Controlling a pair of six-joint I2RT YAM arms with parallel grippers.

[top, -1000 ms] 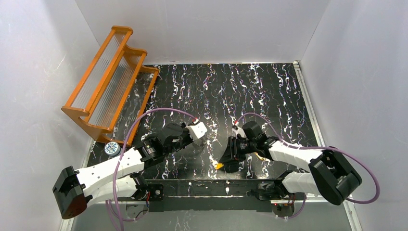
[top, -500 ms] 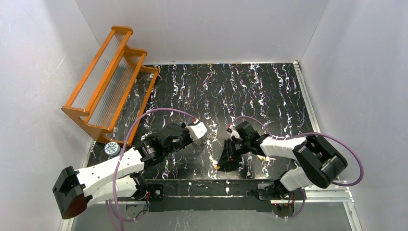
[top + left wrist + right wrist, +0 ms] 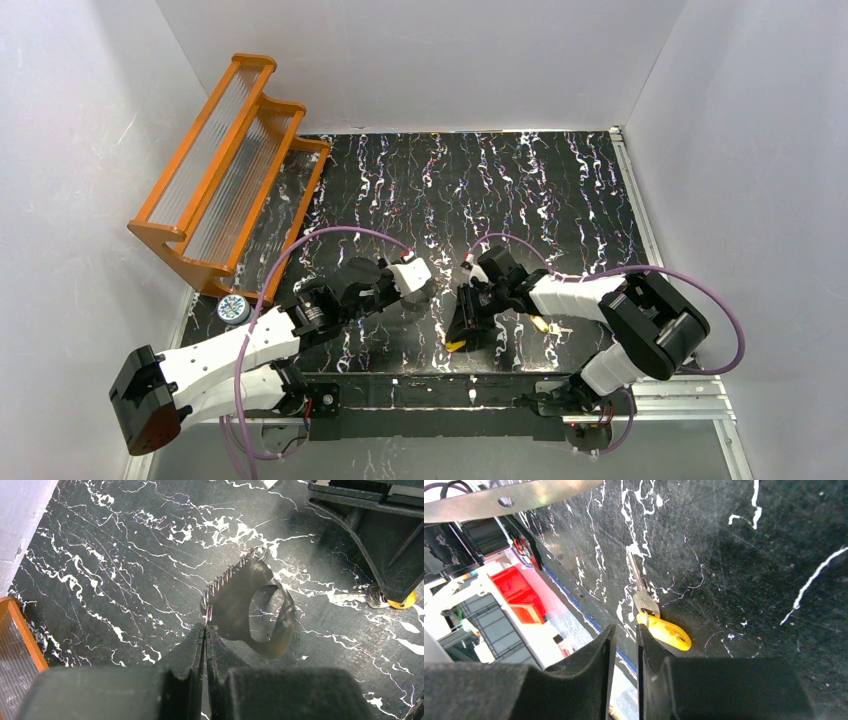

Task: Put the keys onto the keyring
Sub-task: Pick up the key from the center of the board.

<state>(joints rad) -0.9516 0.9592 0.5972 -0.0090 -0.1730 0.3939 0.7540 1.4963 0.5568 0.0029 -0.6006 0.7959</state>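
My left gripper (image 3: 205, 628) is shut on one of the small metal rings along the edge of the keyring (image 3: 280, 632), a greyish band loop hanging just above the table. In the top view this gripper (image 3: 428, 288) is at centre front. My right gripper (image 3: 626, 632) is slightly open and empty, its tips down by the table's near edge. A key (image 3: 663, 631) with a yellow head and silver blade lies beside its right finger. The same key (image 3: 456, 345) shows below the right gripper (image 3: 463, 335). A second key (image 3: 541, 323) lies right of it.
An orange ribbed rack (image 3: 230, 165) stands at the back left, and its corner shows in the left wrist view (image 3: 15, 645). A small round tin (image 3: 232, 308) sits by its foot. White walls close in the black marbled table (image 3: 560, 200).
My right gripper has shifted a little to the left along the front edge and its forearm has swung inward. The left arm and the keyring have stayed put.
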